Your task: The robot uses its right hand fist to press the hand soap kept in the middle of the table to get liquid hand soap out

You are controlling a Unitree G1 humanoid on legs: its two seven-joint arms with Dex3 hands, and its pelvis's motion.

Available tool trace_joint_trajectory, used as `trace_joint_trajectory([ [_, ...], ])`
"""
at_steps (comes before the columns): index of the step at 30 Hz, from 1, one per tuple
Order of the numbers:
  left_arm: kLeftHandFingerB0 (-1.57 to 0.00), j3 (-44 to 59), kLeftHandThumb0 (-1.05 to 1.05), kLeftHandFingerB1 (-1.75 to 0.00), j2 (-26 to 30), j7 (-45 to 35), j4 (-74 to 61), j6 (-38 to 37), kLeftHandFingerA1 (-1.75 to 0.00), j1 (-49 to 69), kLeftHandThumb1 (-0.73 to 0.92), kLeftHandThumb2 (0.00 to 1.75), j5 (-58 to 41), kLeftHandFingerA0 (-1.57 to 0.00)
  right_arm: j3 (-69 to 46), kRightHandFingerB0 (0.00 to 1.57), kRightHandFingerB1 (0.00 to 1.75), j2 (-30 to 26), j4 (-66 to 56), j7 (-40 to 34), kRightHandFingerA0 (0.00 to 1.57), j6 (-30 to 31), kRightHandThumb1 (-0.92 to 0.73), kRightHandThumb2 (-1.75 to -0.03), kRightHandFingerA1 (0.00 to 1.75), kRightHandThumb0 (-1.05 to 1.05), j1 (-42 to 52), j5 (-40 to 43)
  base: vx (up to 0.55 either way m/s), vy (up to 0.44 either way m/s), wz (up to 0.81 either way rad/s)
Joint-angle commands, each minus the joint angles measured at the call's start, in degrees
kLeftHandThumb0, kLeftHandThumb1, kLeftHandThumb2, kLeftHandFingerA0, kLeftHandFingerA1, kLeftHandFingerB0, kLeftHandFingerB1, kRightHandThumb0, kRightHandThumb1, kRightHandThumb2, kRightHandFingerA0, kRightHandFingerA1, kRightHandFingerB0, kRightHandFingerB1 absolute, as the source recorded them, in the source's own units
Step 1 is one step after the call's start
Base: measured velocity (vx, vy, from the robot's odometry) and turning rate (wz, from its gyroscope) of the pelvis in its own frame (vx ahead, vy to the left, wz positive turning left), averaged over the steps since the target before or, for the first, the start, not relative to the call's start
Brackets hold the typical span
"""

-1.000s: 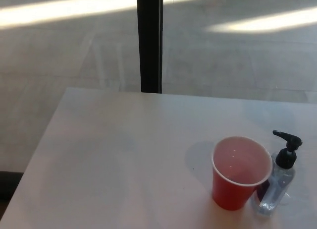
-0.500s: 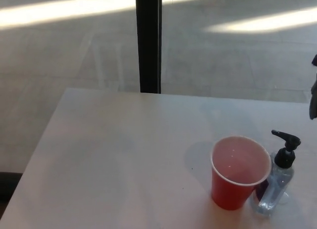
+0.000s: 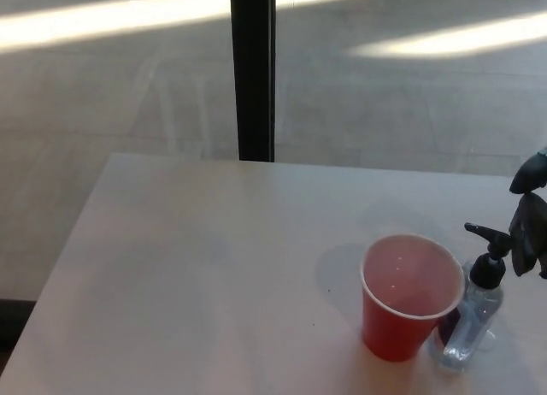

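While right hand (image 3: 532,220) hovers, grip unclear, red cup (image 3: 410,297) crowds soap bottle (image 3: 475,314), black post (image 3: 252,70) behind

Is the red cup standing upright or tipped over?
Upright: the red cup stands on its base on the table, open rim facing up.

Indoor hall (maybe lobby): bare table (image 3: 171,267), floor (image 3: 410,104), black post (image 3: 253,70).

Clear plastic soap bottle (image 3: 467,327), matt table (image 3: 188,275)
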Motion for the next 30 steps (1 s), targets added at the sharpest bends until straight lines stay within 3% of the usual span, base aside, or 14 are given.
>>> trace_joint_trajectory([
  [1, -0.51, -0.02, -0.37, -0.75, 1.31, 0.27, 0.36, 0.61, -0.81, -0.12, 0.54, 1.11, -0.46, -0.64, 0.58, 0.93, 1.29, -0.82, 0.9, 0.67, 1.23, -1.85, -0.53, -1.16, 1.48, -0.24, 1.01, -2.56, 0.0, 0.0, 0.0],
  [2, -0.5, -0.13, -0.37, -0.75, 1.34, 0.35, 0.39, 0.8, -0.82, -0.19, 0.54, 1.11, -0.38, -0.65, 0.81, 0.62, 1.67, -0.73, 0.9, 0.46, 0.95, -1.7, -0.52, -1.2, 1.75, -0.13, 1.03, -2.76, 0.0, 0.0, 0.0],
  [3, -0.49, -0.21, -0.36, -0.74, 1.29, 0.32, 0.11, 1.06, -0.81, -0.09, 0.54, 1.11, -0.39, -0.62, 1.07, 0.7, 1.54, -0.49, 0.81, -0.01, 0.93, -1.31, -0.56, -1.21, 1.75, -0.13, 1.08, -2.96, 0.0, 0.0, 0.0],
  [8, -0.53, -0.27, -0.36, -0.76, 1.1, 0.77, 0.14, 0.98, -0.83, -0.01, 0.54, 1.1, -0.54, -0.67, 2.18, 0.65, 1.68, 0.83, 1.31, -1.13, 0.99, -1.33, -0.58, -1.28, 1.75, -0.13, -0.24, -3.84, 0.0, 0.0, 0.0],
  [9, -0.54, -0.58, -0.35, -0.78, 1.15, 0.81, 0.1, 0.77, -0.86, 0.11, 0.62, 0.95, -0.25, -0.68, 2.1, 0.65, 1.69, 1.03, 1.83, -1.2, 0.99, -1.49, -0.57, -1.3, 1.75, -0.15, -0.97, -3.83, 0.0, 0.0, 0.0],
  [10, -0.58, -0.57, -0.36, -0.81, 1.12, 0.8, -0.2, 0.99, -0.87, 0.2, 0.62, 0.95, -0.31, -0.68, 1.65, 0.68, 1.66, 1.21, 2.47, -1.12, 1.01, -1.32, -0.57, -1.3, 1.75, -0.16, -1.64, -3.22, 0.0, 0.0, 0.0],
  [11, -0.51, -0.51, -0.36, -0.77, 1.08, 0.73, -0.35, 1.0, -0.86, 0.26, 0.63, 0.94, -0.44, -0.66, 1.01, 0.7, 1.65, 1.46, 3.09, -1.19, 1.02, -1.3, -0.57, -1.31, 1.75, -0.13, -2.57, -2.6, 0.0, 0.0, 0.0],
  [12, -0.47, -0.21, -0.36, -0.73, 1.0, 0.3, -0.53, 0.83, -0.83, 0.36, 0.56, 1.12, -0.88, -0.65, 0.05, 0.72, 1.63, 1.73, 3.97, -1.3, 1.03, -1.57, -0.57, -1.31, 1.75, -0.14, -3.95, -1.96, 0.0, 0.0, 0.0],
  [19, -0.45, -0.03, -0.37, -0.72, 0.9, -0.14, -1.24, 0.69, -0.81, 1.08, 0.55, 1.11, -1.21, -0.62, -2.48, 0.7, 1.61, 2.18, 4.07, -4.34, 0.99, 1.17, -0.59, -1.24, 1.75, -0.15, -7.11, -1.28, 0.0, 0.0, 0.0],
  [25, -0.54, -0.51, -0.36, -0.76, 0.93, 0.39, -1.14, 1.4, -0.82, 0.76, 0.55, 1.11, -0.87, -0.65, -2.67, 0.69, 1.61, 1.5, 4.6, -5.3, 0.99, 1.19, -0.59, -1.23, 1.75, -0.18, -9.14, -3.06, 0.0, 0.0, 0.0],
  [26, -0.52, -0.58, -0.36, -0.77, 0.89, 0.4, -1.36, 1.18, -0.86, 0.97, 0.63, 0.96, -0.8, -0.65, -2.84, 0.69, 1.61, 1.49, 4.41, -5.64, 0.99, 1.47, -0.59, -1.23, 1.75, -0.18, -9.5, -2.99, 0.0, 0.0, 0.0],
  [27, -0.52, -0.6, -0.36, -0.77, 0.87, 0.41, -1.48, 1.13, -0.86, 1.06, 0.63, 0.96, -0.78, -0.65, -2.9, 0.69, 1.61, 1.5, 4.32, -5.78, 0.99, 1.59, -0.59, -1.23, 1.75, -0.18, -9.61, -2.98, 0.0, 0.0, 0.0],
  [28, -0.47, -0.61, -0.37, -0.73, 0.89, 0.25, -1.54, 1.16, -0.79, 1.1, 0.56, 1.11, -0.82, -0.61, -2.98, 0.66, 1.64, 1.44, 4.64, -5.04, 1.0, 0.59, -0.6, -1.24, 1.75, -0.16, -9.73, -2.92, 0.0, 0.0, 0.0],
  [30, -0.47, -0.61, -0.37, -0.73, 0.92, 0.01, -1.64, 1.2, -0.79, 1.18, 0.56, 1.11, -0.89, -0.61, -3.1, 0.66, 1.64, 1.35, 5.15, -3.88, 1.0, -0.94, -0.6, -1.24, 1.75, -0.16, -9.91, -2.84, 0.0, 0.0, 0.0],
])
